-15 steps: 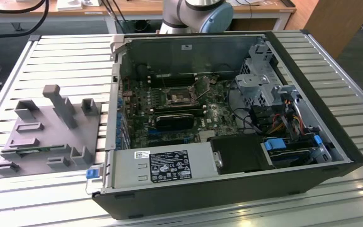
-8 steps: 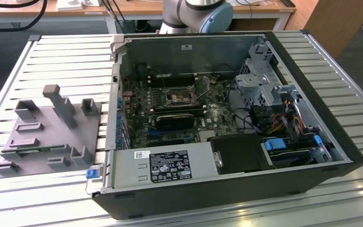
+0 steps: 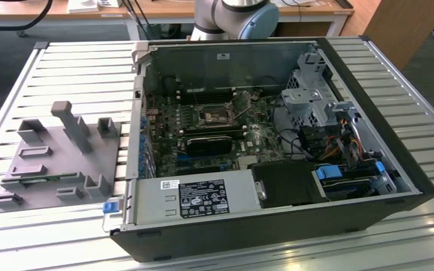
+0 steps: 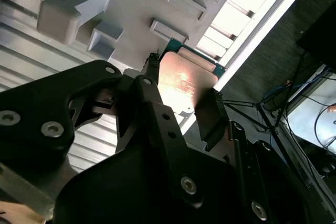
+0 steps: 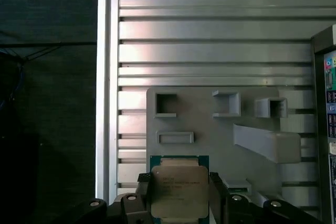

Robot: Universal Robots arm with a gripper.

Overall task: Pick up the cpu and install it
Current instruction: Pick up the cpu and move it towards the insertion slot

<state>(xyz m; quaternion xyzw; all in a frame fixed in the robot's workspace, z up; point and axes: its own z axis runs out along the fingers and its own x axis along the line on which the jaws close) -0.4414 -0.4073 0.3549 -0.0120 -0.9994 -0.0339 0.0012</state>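
Observation:
The cpu (image 5: pixel 177 188) is a flat square chip with a shiny silver-grey top and a green rim. My gripper (image 5: pixel 178 195) is shut on it, one dark finger against each side. In the second wrist view the cpu (image 4: pixel 186 83) glints between the black fingers (image 4: pixel 209 115) of the gripper (image 4: pixel 181 97). It hangs over the near edge of the grey plastic holder plate (image 5: pixel 210 129), close to the slatted table's rim. In the exterior view the open computer case (image 3: pixel 277 130) lies on its side with the motherboard's socket (image 3: pixel 215 114) exposed.
The grey holder plate (image 3: pixel 59 161) with upright blocks sits at the exterior view's left of the case. Inside the case are a black block (image 3: pixel 215 142), a power supply (image 3: pixel 194 199), drive cages (image 3: pixel 315 96) and cable bundles (image 3: pixel 345 141). The arm's base (image 3: pixel 236 17) stands behind the case.

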